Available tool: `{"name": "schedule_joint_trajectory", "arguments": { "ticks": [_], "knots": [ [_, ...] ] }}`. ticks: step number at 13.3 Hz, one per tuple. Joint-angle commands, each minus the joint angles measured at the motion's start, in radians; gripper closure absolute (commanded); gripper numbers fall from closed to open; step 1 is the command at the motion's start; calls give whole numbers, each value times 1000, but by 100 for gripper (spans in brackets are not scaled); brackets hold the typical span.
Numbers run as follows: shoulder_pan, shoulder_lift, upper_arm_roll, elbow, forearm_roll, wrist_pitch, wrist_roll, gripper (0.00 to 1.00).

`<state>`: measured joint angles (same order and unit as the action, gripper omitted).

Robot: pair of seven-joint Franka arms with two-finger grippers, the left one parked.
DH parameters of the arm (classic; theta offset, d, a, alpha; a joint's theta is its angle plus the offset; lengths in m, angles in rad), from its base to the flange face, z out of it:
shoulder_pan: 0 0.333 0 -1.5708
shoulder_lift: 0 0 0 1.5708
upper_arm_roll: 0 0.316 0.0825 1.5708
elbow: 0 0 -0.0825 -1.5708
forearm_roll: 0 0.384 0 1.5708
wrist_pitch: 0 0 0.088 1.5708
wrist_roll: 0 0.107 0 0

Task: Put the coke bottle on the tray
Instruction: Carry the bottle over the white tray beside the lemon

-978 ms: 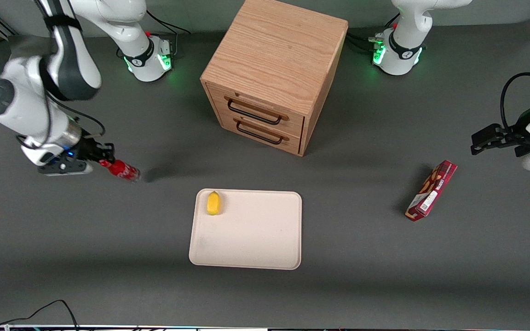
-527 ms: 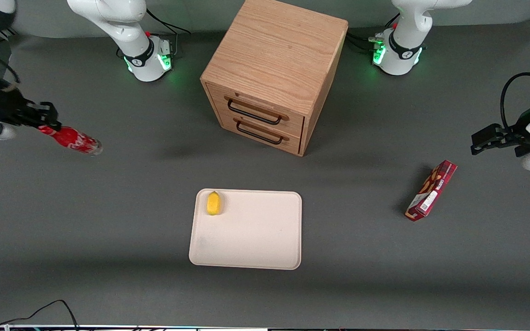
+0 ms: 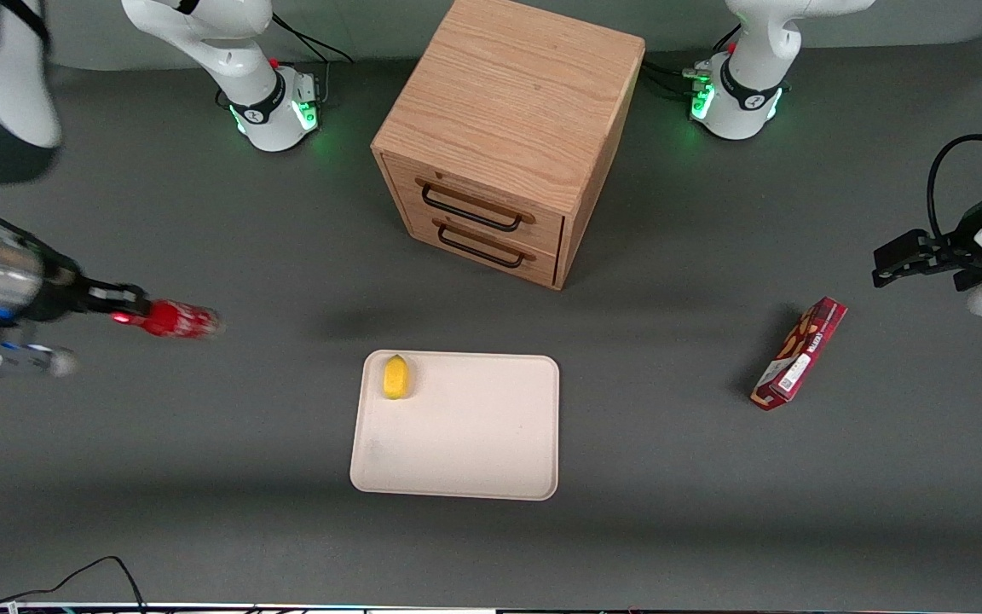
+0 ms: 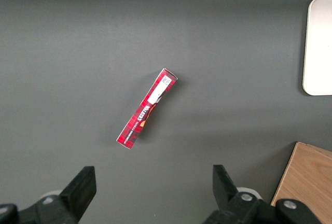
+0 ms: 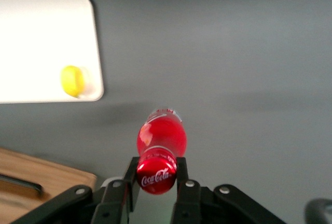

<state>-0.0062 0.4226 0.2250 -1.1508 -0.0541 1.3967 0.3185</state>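
My right gripper (image 3: pixel 126 315) is shut on the cap end of the coke bottle (image 3: pixel 174 320), a small red bottle with a clear base, and holds it above the table toward the working arm's end. In the right wrist view the gripper (image 5: pixel 156 176) clamps the red cap, and the bottle (image 5: pixel 161 135) points away from the camera. The cream tray (image 3: pixel 465 435) lies flat in front of the wooden drawer cabinet, nearer the front camera, apart from the bottle. It also shows in the right wrist view (image 5: pixel 31 37).
A yellow lemon-like thing (image 3: pixel 395 377) lies in the tray's corner nearest the cabinet (image 3: pixel 504 128). A flat red snack box (image 3: pixel 800 353) lies toward the parked arm's end. A cable (image 3: pixel 73 576) lies at the table's front edge.
The gripper with the bottle first swung away from the tray and rose, then came back lower and nearer the front camera. The bottle stays held.
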Motion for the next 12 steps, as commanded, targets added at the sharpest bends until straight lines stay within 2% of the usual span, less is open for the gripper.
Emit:
{"name": "schedule_joint_trajectory", "arguments": {
  "ticks": [1, 4, 5, 8, 12],
  "knots": [
    [156, 168, -15, 178, -27, 51, 237, 100],
    [329, 260, -145, 180, -50, 187, 362, 100],
    [372, 293, -186, 180, -50, 274, 393, 100],
    [388, 375, -200, 178, -46, 437, 444, 100],
    [390, 426, -200, 175, -43, 534, 487, 100]
  ]
}}
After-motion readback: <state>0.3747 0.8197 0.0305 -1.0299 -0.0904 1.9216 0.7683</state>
